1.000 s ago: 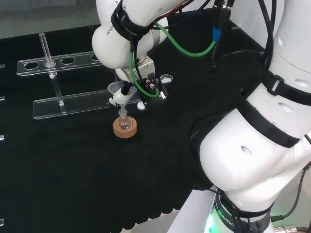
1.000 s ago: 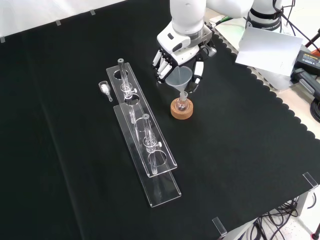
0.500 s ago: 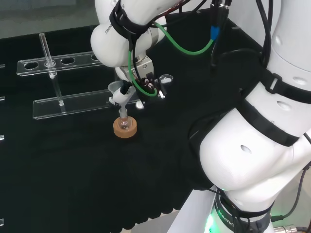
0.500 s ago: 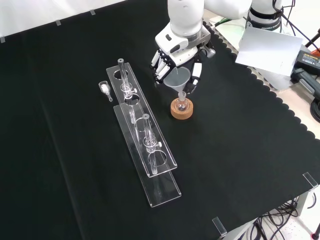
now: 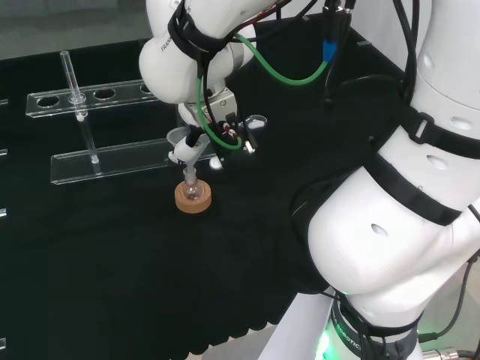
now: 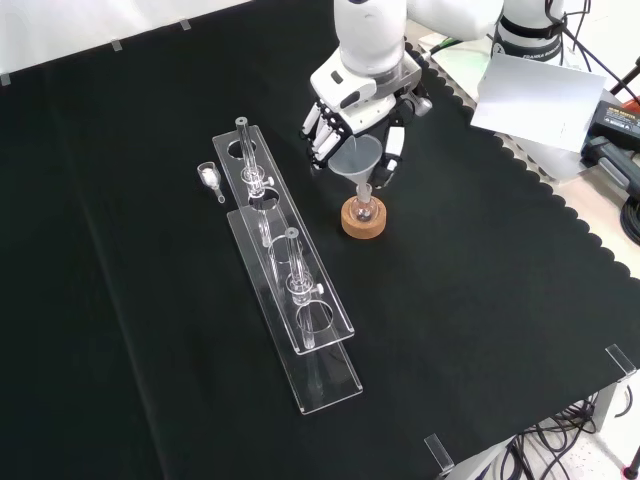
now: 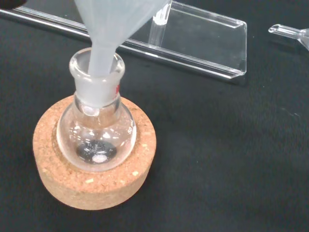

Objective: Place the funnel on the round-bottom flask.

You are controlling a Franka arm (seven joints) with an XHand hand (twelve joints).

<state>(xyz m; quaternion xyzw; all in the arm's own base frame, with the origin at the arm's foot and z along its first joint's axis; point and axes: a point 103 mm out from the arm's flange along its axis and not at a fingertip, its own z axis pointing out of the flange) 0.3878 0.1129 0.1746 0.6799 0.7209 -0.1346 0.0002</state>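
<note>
A small round-bottom flask [image 6: 362,207] stands upright in a cork ring [image 6: 363,224] on the black cloth. A translucent funnel [image 6: 357,160] is upright above it, and in the wrist view the funnel [image 7: 116,24] has its stem inside the neck of the flask [image 7: 96,135], which sits in the cork ring [image 7: 63,183]. The hand [image 6: 352,95] comes down from the top of the front view, fingers on one side of the funnel's cone and thumb on the other, curled round it. In the head view the hand [image 5: 214,120] sits just above the funnel [image 5: 178,138] and flask [image 5: 192,191].
A long clear two-tier rack with glass tubes lies left of the flask in the front view, a small clear scoop [image 6: 211,178] beside it. In the head view the rack lies behind the flask. A white sheet [image 6: 535,95] lies off the cloth's scalloped edge.
The hand has stayed almost still around the funnel. The funnel's stem stays in the flask neck; flask and cork ring have not moved.
</note>
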